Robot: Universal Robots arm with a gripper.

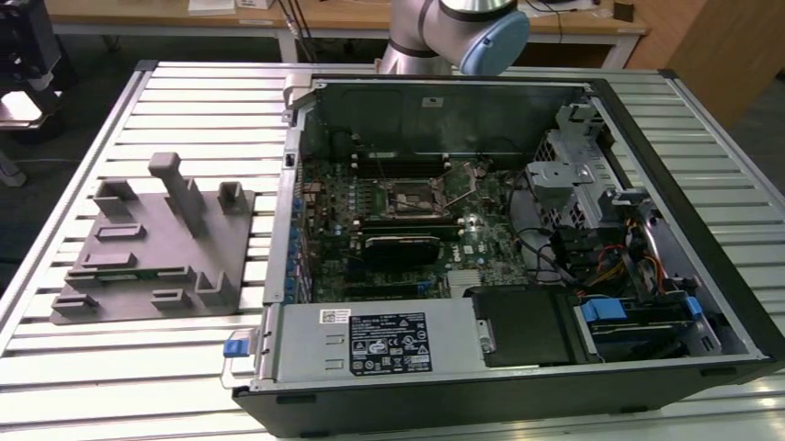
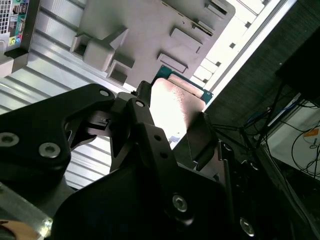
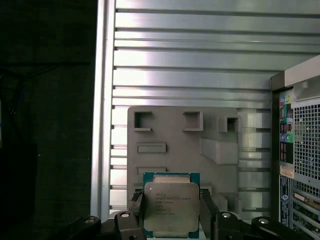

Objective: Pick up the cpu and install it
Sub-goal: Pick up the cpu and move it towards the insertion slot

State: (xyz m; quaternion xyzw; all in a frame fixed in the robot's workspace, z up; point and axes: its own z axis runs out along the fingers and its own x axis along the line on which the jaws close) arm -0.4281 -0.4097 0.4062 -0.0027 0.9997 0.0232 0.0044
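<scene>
In both wrist views my gripper [image 3: 171, 216] [image 2: 174, 127] is shut on the cpu [image 3: 171, 205] [image 2: 176, 102], a flat square chip with a pale silver top and a green rim. One black finger [image 3: 136, 212] presses each side of it. The chip hangs well above the grey plastic fixture [image 3: 182, 145] [image 2: 150, 30] on the slatted table. In the exterior view the open computer case [image 1: 736, 303] lies on the table, with the motherboard's square socket [image 1: 417, 195] near its middle. The arm [image 1: 448, 32] rises at the far edge of that view.
The grey fixture [image 1: 153, 248] with upright posts sits on the exterior view's left of the case. Inside the case are a power supply [image 1: 368, 340], a black block [image 1: 528, 326], drive cages [image 1: 576, 175] and loose cables. The table edge [image 3: 102, 125] borders dark floor.
</scene>
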